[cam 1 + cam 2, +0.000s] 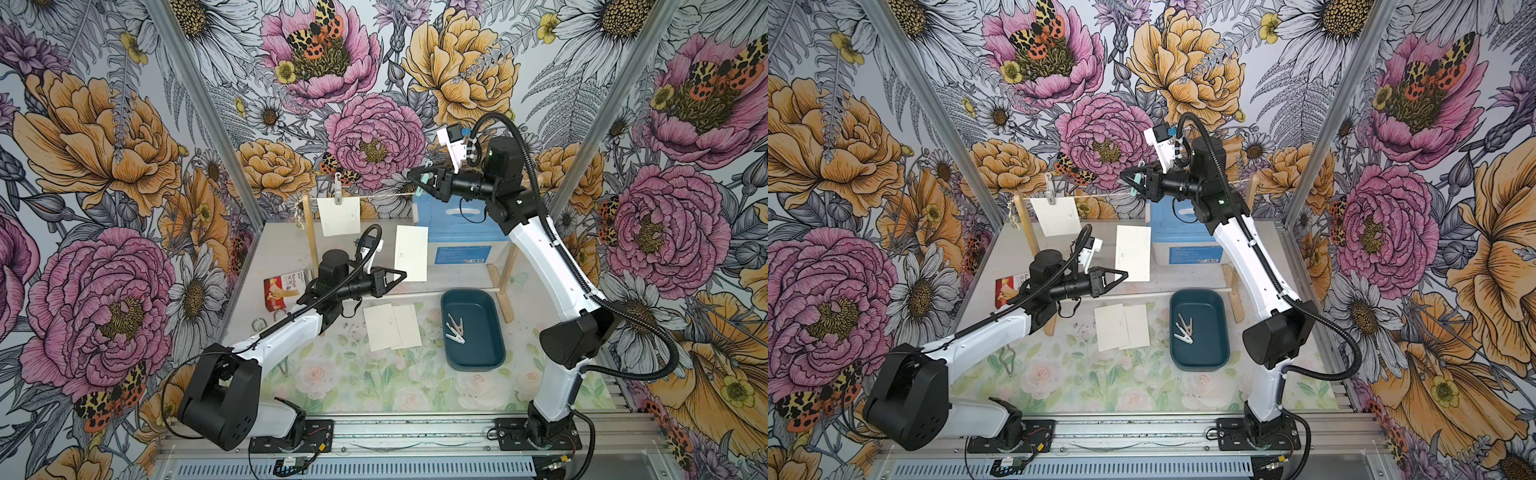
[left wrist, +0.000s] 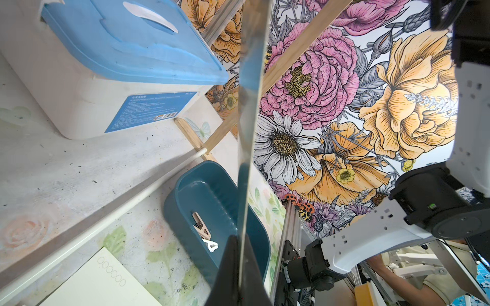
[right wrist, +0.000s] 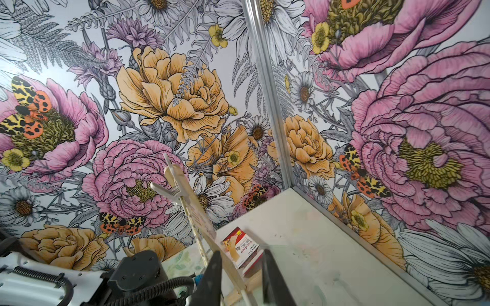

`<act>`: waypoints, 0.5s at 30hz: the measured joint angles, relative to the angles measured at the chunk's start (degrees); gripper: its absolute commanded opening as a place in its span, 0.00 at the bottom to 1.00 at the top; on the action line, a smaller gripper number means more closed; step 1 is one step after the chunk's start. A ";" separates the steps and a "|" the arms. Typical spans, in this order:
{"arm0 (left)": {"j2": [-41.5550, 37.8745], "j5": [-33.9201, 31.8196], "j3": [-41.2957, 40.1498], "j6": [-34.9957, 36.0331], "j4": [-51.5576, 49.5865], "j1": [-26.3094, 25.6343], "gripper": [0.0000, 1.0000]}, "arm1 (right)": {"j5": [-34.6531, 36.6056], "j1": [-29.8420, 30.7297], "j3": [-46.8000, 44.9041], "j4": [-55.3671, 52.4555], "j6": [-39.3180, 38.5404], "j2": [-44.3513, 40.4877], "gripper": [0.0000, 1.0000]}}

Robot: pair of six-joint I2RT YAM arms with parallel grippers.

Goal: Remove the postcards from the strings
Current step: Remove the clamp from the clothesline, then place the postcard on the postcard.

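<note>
One postcard (image 1: 338,216) hangs from the string (image 1: 386,194) near the tabletop's far left corner, pinned by a pale clothespin (image 1: 337,189). A second postcard (image 1: 411,253) is off the line and upright, its lower corner clamped between the closed jaws of the left gripper (image 1: 403,275); the left wrist view shows it edge-on. Two flat postcards (image 1: 382,326) lie overlapping at mid-tabletop. The right gripper (image 1: 415,183) sits at the string, jaws pinched on a mint clothespin (image 1: 422,186). Just right of the flat cards, a dark teal tray (image 1: 478,353) holds loose clothespins (image 1: 455,328). A blue-lidded box (image 1: 457,216) stands by the far edge.
</note>
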 measured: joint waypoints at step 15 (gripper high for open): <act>-2.71 -3.41 -7.41 -1.29 0.02 -1.25 0.00 | 7.76 -0.15 -4.31 0.07 -1.22 -8.59 0.02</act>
